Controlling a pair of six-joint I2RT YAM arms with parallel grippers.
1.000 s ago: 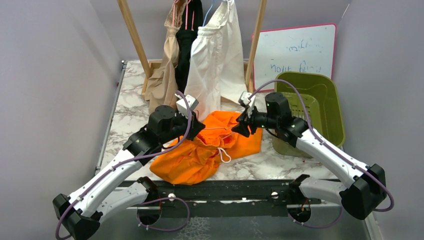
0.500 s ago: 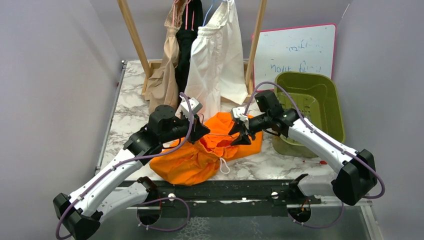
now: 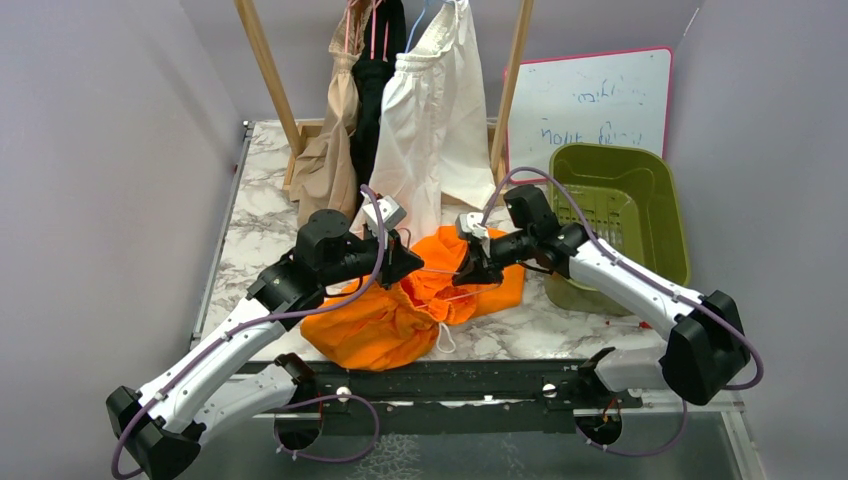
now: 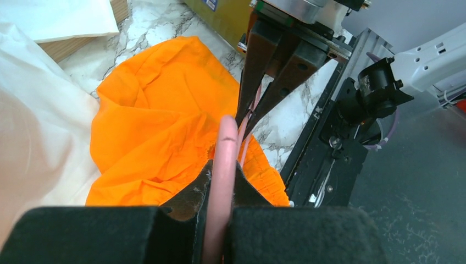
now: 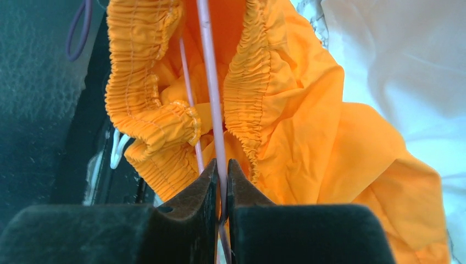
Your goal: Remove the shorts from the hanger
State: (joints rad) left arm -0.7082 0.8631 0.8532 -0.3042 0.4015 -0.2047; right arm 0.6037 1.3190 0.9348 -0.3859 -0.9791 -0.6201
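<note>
The bright orange shorts [image 3: 395, 318] lie crumpled on the marble table between my two arms, still threaded on a thin pink hanger [image 4: 226, 132]. My left gripper [image 3: 408, 266] is shut on one thick end of that hanger [image 5: 211, 82]. My right gripper [image 3: 466, 272] has its fingers pinched on the hanger's thin wire, just above the gathered orange waistband [image 5: 244, 93]. In the left wrist view the right gripper [image 4: 245, 116] faces mine, both on the same pink wire. Cream-white shorts [image 3: 435, 130], black shorts [image 3: 375, 105] and tan shorts [image 3: 328, 155] hang on the rack behind.
A wooden rack with slanted posts [image 3: 262, 62] stands at the back. An olive-green bin [image 3: 650, 225] sits at the right, close to my right forearm. A whiteboard [image 3: 600, 95] leans against the back wall. A black rail [image 3: 450, 380] runs along the near edge.
My right gripper moved left and down to the hanger and closed on its wire. My left gripper stayed shut on the hanger, hardly moving.
</note>
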